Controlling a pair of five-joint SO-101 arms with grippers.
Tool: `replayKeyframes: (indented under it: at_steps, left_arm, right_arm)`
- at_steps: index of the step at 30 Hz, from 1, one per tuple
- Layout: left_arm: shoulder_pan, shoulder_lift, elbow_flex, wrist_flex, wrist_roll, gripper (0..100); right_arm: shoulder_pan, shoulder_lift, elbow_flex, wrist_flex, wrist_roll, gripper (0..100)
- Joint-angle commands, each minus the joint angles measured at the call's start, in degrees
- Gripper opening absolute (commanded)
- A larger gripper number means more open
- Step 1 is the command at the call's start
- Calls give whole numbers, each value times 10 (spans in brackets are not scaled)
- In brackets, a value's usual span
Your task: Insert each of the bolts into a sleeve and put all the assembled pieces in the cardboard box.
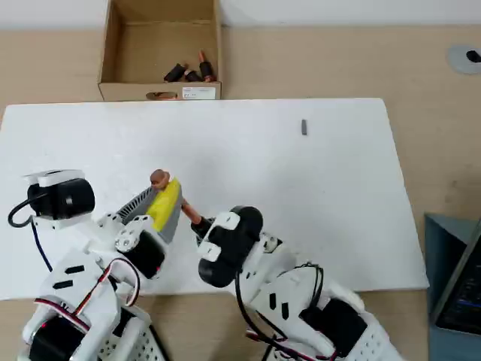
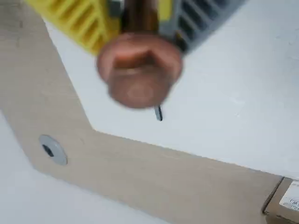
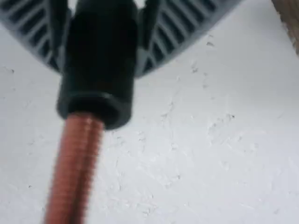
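Note:
My left gripper (image 1: pixel 162 189), with one yellow and one grey finger, is shut on a copper bolt (image 1: pixel 158 179) over the white mat, the round head pointing away from the arm. Seen from the left wrist, the bolt head (image 2: pixel 139 70) sticks out past the gripper (image 2: pixel 140 16). Close beside it, my right gripper (image 1: pixel 200 224) is shut on a black sleeve (image 3: pixel 98 70), held by the grey fingers (image 3: pixel 32 28). A copper threaded shaft (image 3: pixel 74 172) protrudes from the sleeve toward the left gripper. The cardboard box (image 1: pixel 107 53) at the back left holds several dark sleeved pieces (image 1: pixel 192 72).
The white mat (image 1: pixel 316 210) covers most of the wooden table. A small grey piece (image 1: pixel 304 127) lies on the mat at the back right, also seen from the left wrist (image 2: pixel 159 113). A round grommet (image 1: pixel 466 57) sits at the far right; a laptop corner (image 1: pixel 455 286) lies off the mat's right.

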Motion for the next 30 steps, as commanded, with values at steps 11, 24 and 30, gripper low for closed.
replayKeyframes:
  at_steps: [11, 24, 30]
  left_arm:
    - [61, -3, 15, 25, -4, 1]
    - [108, -3, 12, 118, -33, 4]
    - [107, -3, 12, 121, -46, 180]
  right_arm:
    - [-4, -58, -22, -17, 4, 9]
    - [-3, -57, -21, -17, 4, 9]
    - [-3, -56, -19, -17, 4, 9]
